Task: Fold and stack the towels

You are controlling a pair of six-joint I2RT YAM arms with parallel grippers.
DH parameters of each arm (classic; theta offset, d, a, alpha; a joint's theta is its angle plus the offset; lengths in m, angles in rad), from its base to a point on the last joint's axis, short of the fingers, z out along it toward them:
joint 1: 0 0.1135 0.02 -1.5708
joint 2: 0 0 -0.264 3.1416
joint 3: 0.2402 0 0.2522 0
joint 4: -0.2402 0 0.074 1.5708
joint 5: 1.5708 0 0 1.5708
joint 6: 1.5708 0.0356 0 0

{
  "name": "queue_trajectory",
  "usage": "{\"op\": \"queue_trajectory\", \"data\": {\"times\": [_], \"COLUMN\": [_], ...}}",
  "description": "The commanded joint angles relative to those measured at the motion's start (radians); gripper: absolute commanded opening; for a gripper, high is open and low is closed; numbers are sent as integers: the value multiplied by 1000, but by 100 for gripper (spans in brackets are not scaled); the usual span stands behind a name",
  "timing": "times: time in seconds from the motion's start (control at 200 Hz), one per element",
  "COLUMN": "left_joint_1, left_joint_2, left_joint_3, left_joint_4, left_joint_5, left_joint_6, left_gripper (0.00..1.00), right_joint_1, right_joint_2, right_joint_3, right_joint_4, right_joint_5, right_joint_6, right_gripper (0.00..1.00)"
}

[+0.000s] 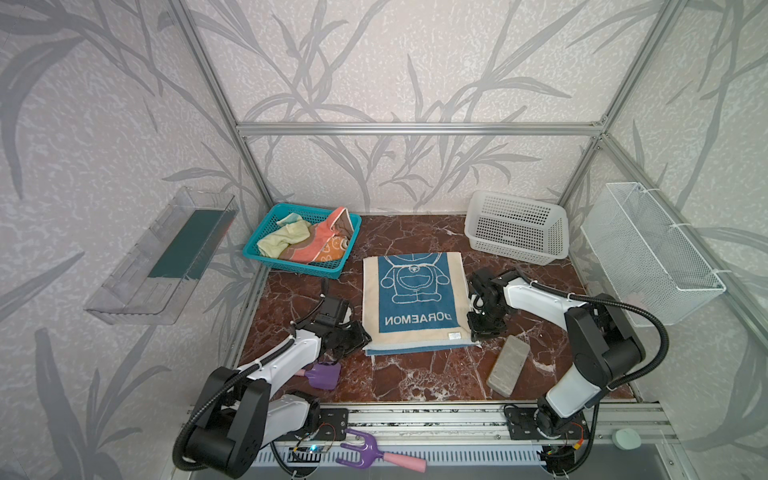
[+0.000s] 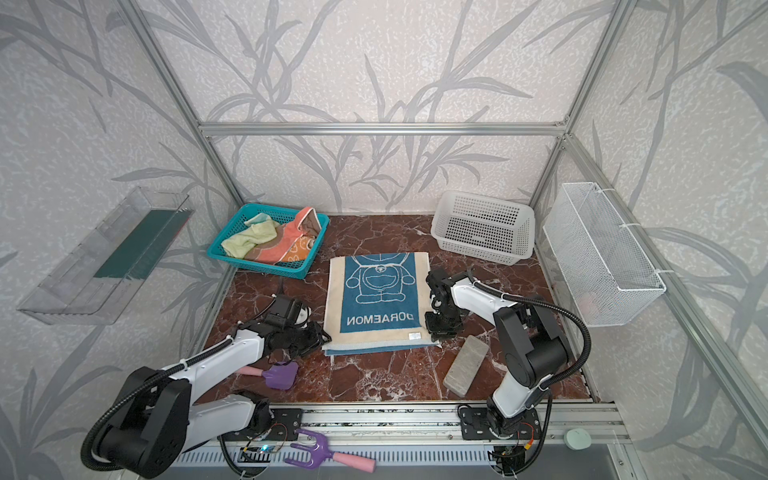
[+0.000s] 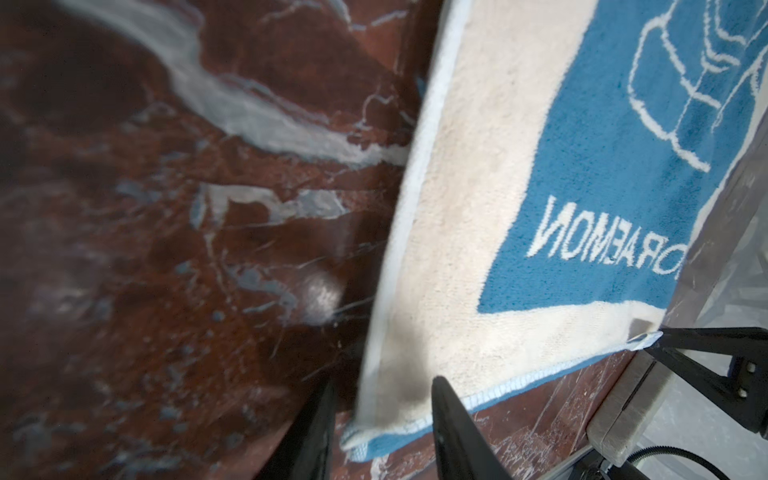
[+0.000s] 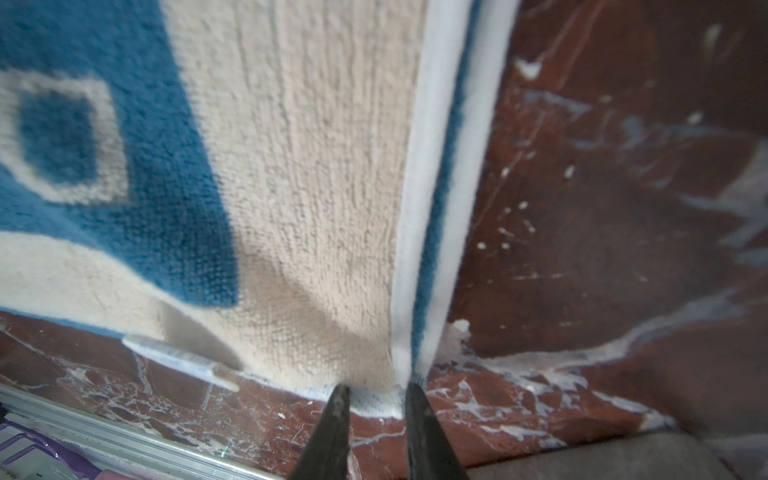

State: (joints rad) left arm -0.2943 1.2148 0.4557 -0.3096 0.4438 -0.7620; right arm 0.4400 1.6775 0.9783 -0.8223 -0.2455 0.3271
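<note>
The blue-and-cream cat towel (image 1: 415,299) (image 2: 378,291) lies folded double and flat mid-table. My left gripper (image 1: 362,338) (image 3: 384,384) sits low at its near left corner, open, with that corner (image 3: 374,432) loose between the fingers. My right gripper (image 1: 473,332) (image 4: 377,388) stands over the near right corner, its tips still apart but closing, with the corner loose between them. A pale yellow towel (image 1: 282,239) and salmon and orange towels (image 1: 328,247) lie crumpled in the teal basket (image 1: 291,268) at the back left.
A white slotted basket (image 1: 515,226) stands at the back right and a wire basket (image 1: 652,249) hangs on the right wall. A grey block (image 1: 507,365) lies near the right arm. A purple scoop (image 1: 324,374) lies under the left arm, a purple fork (image 1: 365,453) on the front rail.
</note>
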Motion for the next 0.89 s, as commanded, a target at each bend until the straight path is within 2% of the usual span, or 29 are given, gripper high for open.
{"op": "queue_trajectory", "data": {"times": [0.0, 0.095, 0.2, 0.33, 0.735, 0.78, 0.845, 0.89], "left_joint_1": [2, 3, 3, 4, 3, 3, 2, 1], "left_joint_2": [35, 15, -24, -61, -81, -78, -87, -109], "left_joint_3": [-3, 0, 5, 18, 51, 54, 69, 83], "left_joint_4": [-12, -33, -67, -113, -185, -208, -263, -277], "left_joint_5": [36, 28, 18, 19, 102, 103, 77, 59], "left_joint_6": [12, 14, 18, 21, 20, 27, 42, 41], "left_gripper": [30, 13, 0, 0, 0, 11, 34, 41], "right_joint_1": [3, 3, 3, 3, 3, 2, 12, 32], "right_joint_2": [19, 22, 9, -35, -146, -137, -113, -95], "right_joint_3": [-16, -20, -14, 7, 63, 70, 88, 104], "right_joint_4": [4, 9, 4, -22, -126, -125, -129, -132], "right_joint_5": [-3, 3, 14, 44, 110, 107, 109, 128], "right_joint_6": [9, 6, 6, 5, -16, -22, -30, -34], "right_gripper": [27, 21, 10, 0, 0, 0, 13, 18]}}
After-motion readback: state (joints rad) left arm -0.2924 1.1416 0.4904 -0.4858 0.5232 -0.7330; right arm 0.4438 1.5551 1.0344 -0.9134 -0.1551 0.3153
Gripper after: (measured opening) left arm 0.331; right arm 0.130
